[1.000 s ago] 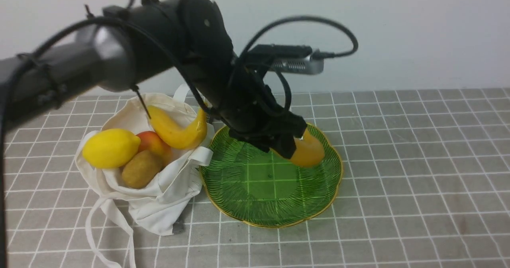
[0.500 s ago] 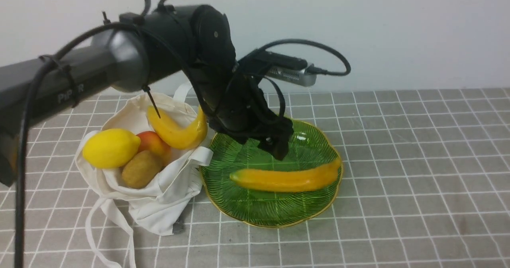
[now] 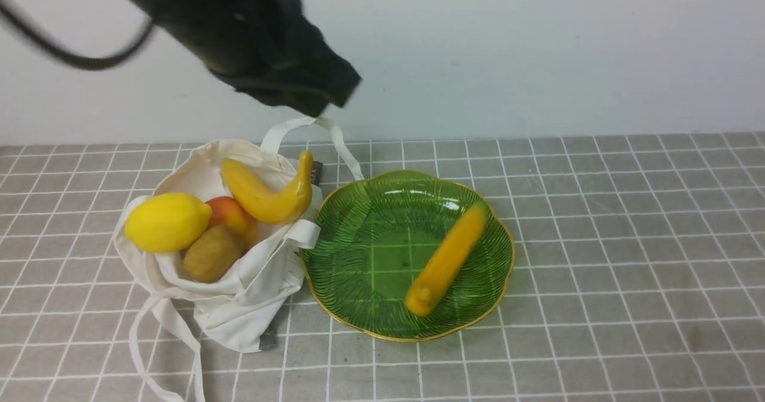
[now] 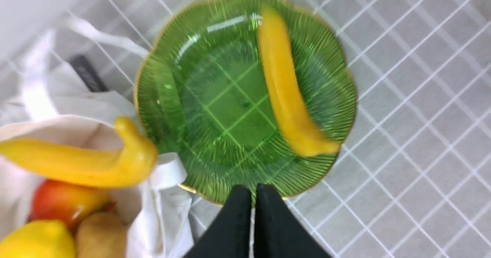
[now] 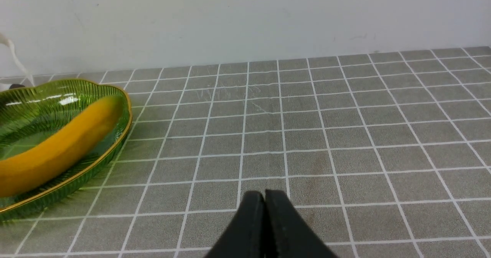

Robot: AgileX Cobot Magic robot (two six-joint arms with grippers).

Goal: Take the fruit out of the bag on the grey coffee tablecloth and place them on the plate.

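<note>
1. The left jaws, raised well above the bag (image 3: pixel 239 306) and plate (image 3: pixel 334 211), are pressed together and hold nothing. The right jaws, low over the checked cloth (image 3: pixel 597 241) to the plate's right, are likewise closed and empty.
2. One banana (image 3: pixel 445 263) lies across the plate's right half, its outline blurred and one tip near the gold rim. It looks unsettled, and on slick ribbed glass it could slide over the rim onto the tabletop.
3. The second banana (image 3: pixel 266 193), lemon (image 3: pixel 164 221), red-orange fruit (image 3: pixel 230 214) and kiwi (image 3: pixel 212 252) crowd the bag's open mouth, touching. Lifting one may tip a neighbour out.
4. A fold of the bag lies against the plate's rim. A snagged strap (image 3: pixel 346 154) could drag the bag and shove the plate.
5. Glossy, rounded fruit may squirt from the jaws if gripped off-centre.
</note>
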